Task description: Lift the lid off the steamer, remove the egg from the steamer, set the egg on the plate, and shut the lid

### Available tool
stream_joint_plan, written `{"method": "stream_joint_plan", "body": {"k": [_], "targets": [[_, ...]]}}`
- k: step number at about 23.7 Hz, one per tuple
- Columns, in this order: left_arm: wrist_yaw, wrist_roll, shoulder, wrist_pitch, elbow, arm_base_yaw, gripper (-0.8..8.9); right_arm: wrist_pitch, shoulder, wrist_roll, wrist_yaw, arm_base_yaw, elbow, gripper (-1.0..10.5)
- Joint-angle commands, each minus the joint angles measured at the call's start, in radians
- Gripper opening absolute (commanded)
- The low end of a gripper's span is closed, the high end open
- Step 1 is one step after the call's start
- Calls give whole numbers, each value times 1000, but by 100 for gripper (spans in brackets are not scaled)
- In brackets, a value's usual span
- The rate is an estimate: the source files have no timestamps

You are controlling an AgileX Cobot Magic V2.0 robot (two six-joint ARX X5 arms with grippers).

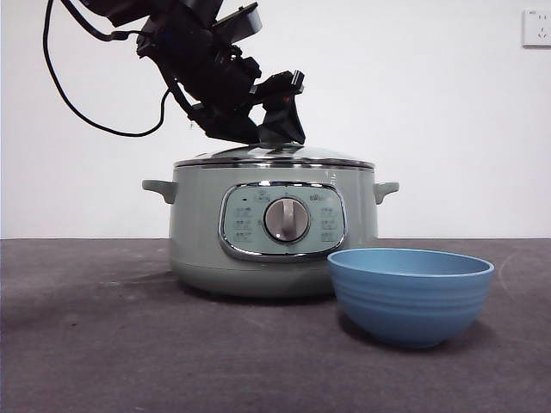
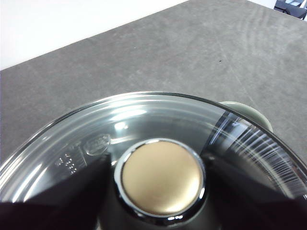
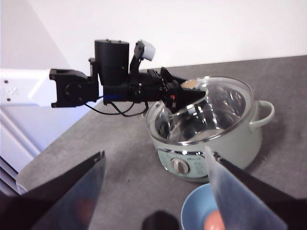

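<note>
Steamer (image 1: 274, 225) stands upright, dial facing front, with the glass lid (image 1: 274, 156) flat on it, knob (image 2: 161, 178) up. Left gripper (image 1: 277, 129) opens around that knob. Beside the steamer's front sits the blue bowl (image 1: 410, 294); the right gripper (image 3: 156, 191) hangs wide open above it, an egg (image 3: 214, 221) inside the bowl.

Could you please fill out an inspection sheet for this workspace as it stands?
Surface: dark grey table, nothing spilled.
Job's things: steamer upright; lid sitting level on it; blue plate in front of it, apart; a pinkish egg shows blurred inside the plate.
Clutter: nothing seen.
Grippers: left gripper down on the lid's knob, jaws flanking it; right gripper open above the plate, holding nothing.
Cables: black cable loops off the left arm, clear of the table.
Surroundings: white wall, wall socket.
</note>
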Motion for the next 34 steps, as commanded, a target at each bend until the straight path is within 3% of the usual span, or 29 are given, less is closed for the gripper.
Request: {"method": "stream_joint_plan", "body": {"k": [1, 15, 23, 28, 34], "targets": [[-3, -9, 2, -16, -6, 10, 575, -14, 0, 6, 0, 2, 4, 350], [-1, -9, -224, -120, -6, 14, 575, -39, 0, -6, -1, 2, 4, 350], [6, -9, -502, -467, -6, 13, 565, -109, 5, -32, -4, 2, 4, 350], [13, -11, -670, -697, -6, 13, 565, -172, 22, -43, -68, 2, 4, 347], [115, -39, -821, -881, -6, 13, 561, -267, 53, -47, -129, 2, 4, 346]]}}
